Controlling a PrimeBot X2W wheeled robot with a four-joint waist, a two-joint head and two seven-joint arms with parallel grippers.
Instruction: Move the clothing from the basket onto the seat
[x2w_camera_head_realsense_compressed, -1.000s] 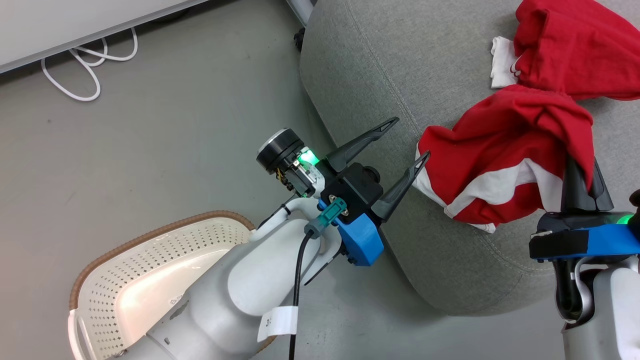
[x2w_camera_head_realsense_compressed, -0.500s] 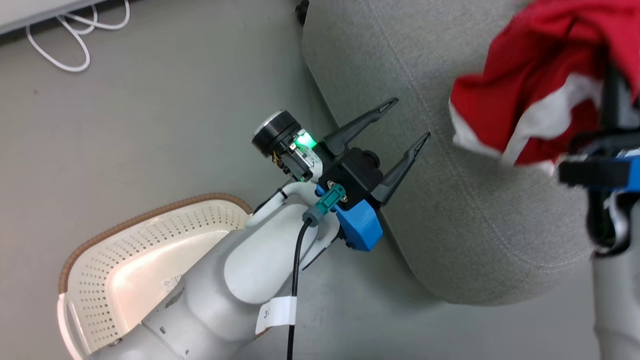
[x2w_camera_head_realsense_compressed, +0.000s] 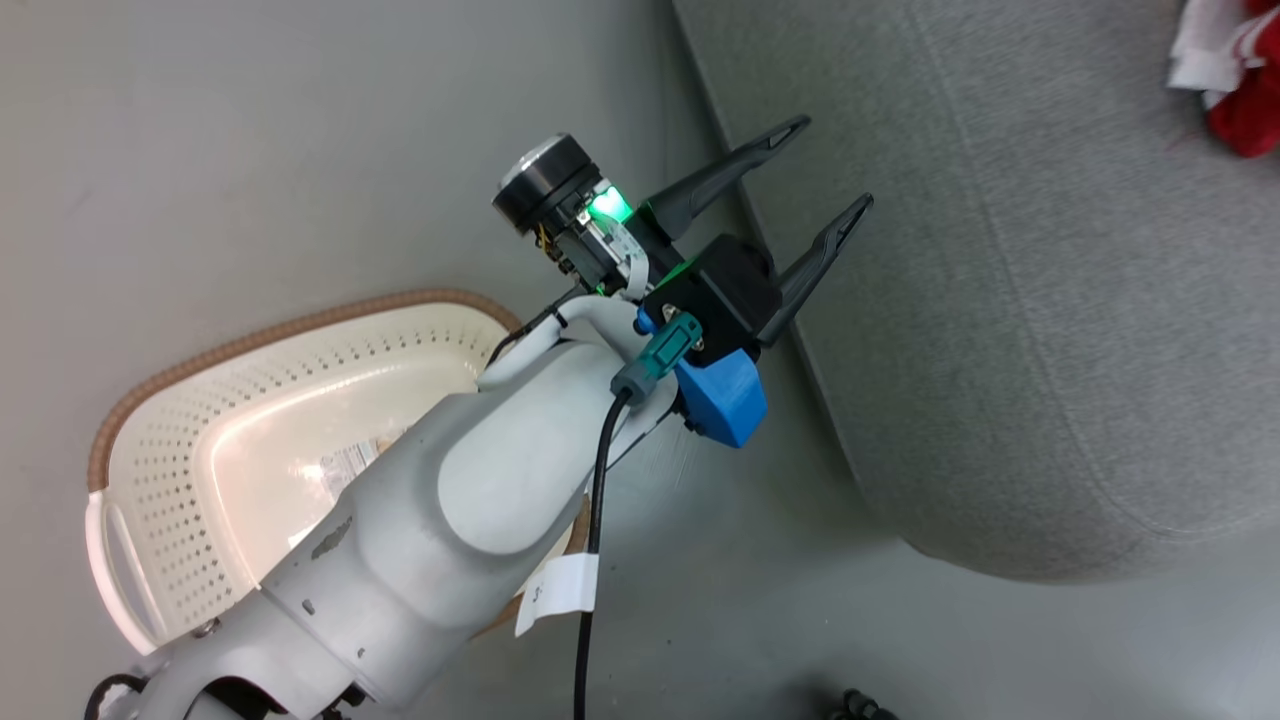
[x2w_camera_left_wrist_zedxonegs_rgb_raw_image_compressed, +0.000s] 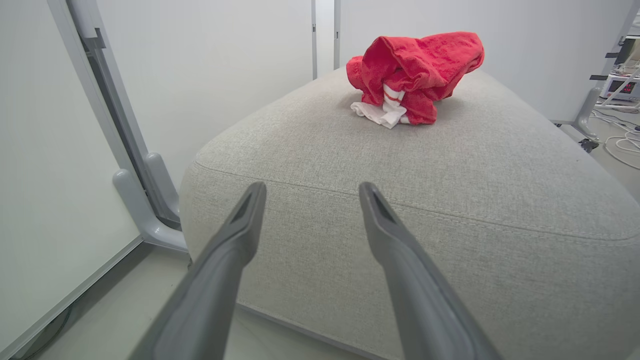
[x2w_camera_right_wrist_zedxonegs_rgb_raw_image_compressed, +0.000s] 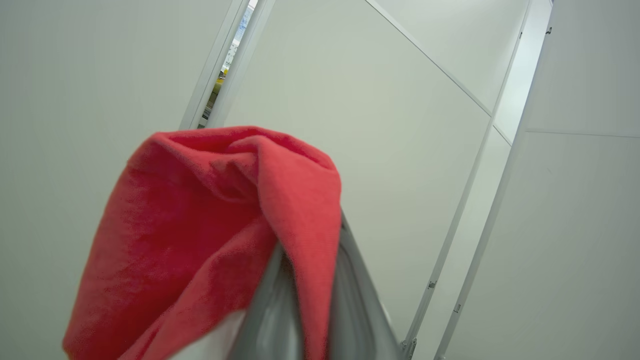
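1. Head view: a cream-white perforated plastic laundry basket (x2w_camera_head_realsense_compressed: 200, 420) with a brown woven-look rim sits on the grey floor (x2w_camera_head_realsense_compressed: 300, 150), lower left. The pale left forearm (x2w_camera_head_realsense_compressed: 480, 480) covers its right side. A barcode sticker (x2w_camera_head_realsense_compressed: 345, 465) shows on the bare base. The left gripper (x2w_camera_head_realsense_compressed: 833, 163) hangs between the basket and a large grey woven-fabric sofa seat (x2w_camera_head_realsense_compressed: 1050, 300). Both long dark fingers are spread wide and grip nothing, tips over the seat's rounded edge. A green light (x2w_camera_head_realsense_compressed: 605, 205) is lit at the wrist and a black cable (x2w_camera_head_realsense_compressed: 590, 560) runs down the forearm. In the top right corner a bit of a bright red fabric garment (x2w_camera_head_realsense_compressed: 1245, 115) with white trim lies on the seat, well apart from the gripper.
2. Left wrist view: the left gripper (x2w_camera_left_wrist_zedxonegs_rgb_raw_image_compressed: 311, 189) is wide open and empty, pointing at the sofa seat (x2w_camera_left_wrist_zedxonegs_rgb_raw_image_compressed: 475, 150), tips level with its seam line (x2w_camera_left_wrist_zedxonegs_rgb_raw_image_compressed: 450, 212). The red fabric garment (x2w_camera_left_wrist_zedxonegs_rgb_raw_image_compressed: 415, 70) lies crumpled on the seat top at the far end, white part at its front, well apart from the fingertips. White wall panels (x2w_camera_left_wrist_zedxonegs_rgb_raw_image_compressed: 200, 75) and a grey post foot (x2w_camera_left_wrist_zedxonegs_rgb_raw_image_compressed: 145, 210) stand left of the seat.
3. Right wrist view: the right gripper (x2w_camera_right_wrist_zedxonegs_rgb_raw_image_compressed: 311, 280) is clamped tight on a second red fabric garment (x2w_camera_right_wrist_zedxonegs_rgb_raw_image_compressed: 200, 225). The cloth runs between the fingers, drapes over the tips and hangs left, with a white part at the bottom edge. White wall panels are behind it. Can't tell where it hangs relative to the seat or basket.
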